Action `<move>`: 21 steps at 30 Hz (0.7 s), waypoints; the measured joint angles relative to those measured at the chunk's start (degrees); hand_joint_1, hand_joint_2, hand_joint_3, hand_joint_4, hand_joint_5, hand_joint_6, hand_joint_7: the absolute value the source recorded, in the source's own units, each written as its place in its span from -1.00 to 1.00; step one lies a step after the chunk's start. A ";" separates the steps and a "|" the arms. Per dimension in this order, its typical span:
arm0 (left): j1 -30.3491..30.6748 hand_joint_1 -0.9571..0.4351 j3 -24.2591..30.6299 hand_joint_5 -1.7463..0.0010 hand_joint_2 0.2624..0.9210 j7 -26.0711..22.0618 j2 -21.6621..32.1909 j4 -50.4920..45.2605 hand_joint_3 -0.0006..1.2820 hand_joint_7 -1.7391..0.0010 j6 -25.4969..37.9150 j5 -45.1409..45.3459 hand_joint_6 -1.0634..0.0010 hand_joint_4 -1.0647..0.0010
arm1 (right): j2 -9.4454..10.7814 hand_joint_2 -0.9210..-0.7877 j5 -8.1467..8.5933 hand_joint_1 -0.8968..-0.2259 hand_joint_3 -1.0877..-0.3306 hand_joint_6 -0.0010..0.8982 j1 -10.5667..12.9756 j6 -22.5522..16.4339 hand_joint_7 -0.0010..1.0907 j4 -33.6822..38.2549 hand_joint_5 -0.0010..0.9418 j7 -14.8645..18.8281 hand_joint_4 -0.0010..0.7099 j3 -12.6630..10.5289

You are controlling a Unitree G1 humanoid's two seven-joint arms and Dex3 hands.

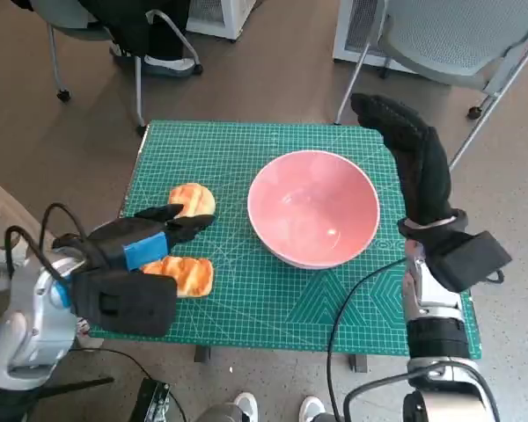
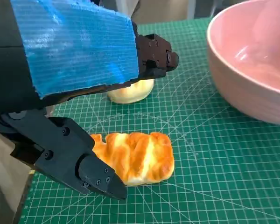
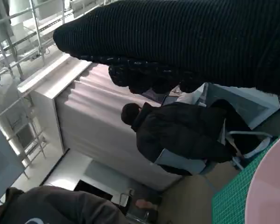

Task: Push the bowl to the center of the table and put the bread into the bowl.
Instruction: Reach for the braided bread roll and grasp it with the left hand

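A pink bowl (image 1: 313, 207) stands empty near the middle of the green cutting mat (image 1: 246, 149), its wall also filling the side of the left wrist view (image 2: 252, 65). Two pieces of bread lie at the mat's left: a glazed braided piece (image 1: 183, 274) (image 2: 137, 156) near the front edge and a rounder pale bun (image 1: 192, 200) (image 2: 129, 91) behind it. My left hand (image 1: 145, 242) hovers over both, fingers (image 2: 79, 161) spread apart around the braided piece, holding nothing. My right hand (image 1: 411, 154) is raised beside the bowl's right rim, fingers extended, empty.
Chairs stand beyond the table's far edge, one at the left (image 1: 114, 35), one at the right (image 1: 458, 40). A person in a dark jacket (image 3: 177, 130) sits in the right wrist view. Shoes (image 1: 273, 409) show below the table's front edge.
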 measured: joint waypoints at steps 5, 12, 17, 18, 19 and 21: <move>-1.13 0.17 -1.37 1.00 0.24 0.00 -0.92 2.18 -0.98 0.99 0.94 1.56 0.69 0.98 | -0.03 -1.00 0.01 -0.40 -0.36 -0.85 0.05 0.00 -0.36 -0.36 -1.00 0.13 -0.50 -0.14; -2.39 0.15 -3.44 1.00 0.26 -0.02 -2.15 5.30 -0.98 0.99 1.78 3.67 0.68 0.98 | -0.02 -1.00 0.03 -0.39 -0.36 -0.87 0.08 -0.02 -0.33 -0.62 -1.00 0.37 -0.52 -0.24; -2.76 0.13 -4.79 0.99 0.27 -0.19 -2.64 6.59 -0.98 0.99 2.49 5.29 0.68 0.97 | -0.03 -1.00 0.04 -0.38 -0.36 -0.89 0.21 -0.02 -0.31 -0.63 -1.00 0.53 -0.52 -0.32; -2.85 0.13 -4.98 0.99 0.27 -0.26 -2.76 6.84 -0.98 0.99 2.59 5.46 0.67 0.97 | -0.03 -1.00 0.04 -0.38 -0.36 -0.89 0.24 -0.03 -0.31 -0.63 -1.00 0.56 -0.52 -0.34; -2.94 0.13 -5.20 0.99 0.27 -0.35 -2.91 7.09 -0.98 0.99 2.68 5.60 0.67 0.96 | -0.03 -1.00 0.04 -0.38 -0.36 -0.90 0.28 -0.03 -0.31 -0.63 -1.00 0.60 -0.52 -0.36; -3.04 0.13 -5.58 0.99 0.27 -0.59 -3.16 7.41 -0.98 0.99 2.96 5.87 0.67 0.95 | -0.03 -1.00 0.05 -0.37 -0.37 -0.91 0.32 -0.04 -0.30 -0.63 -1.00 0.74 -0.52 -0.39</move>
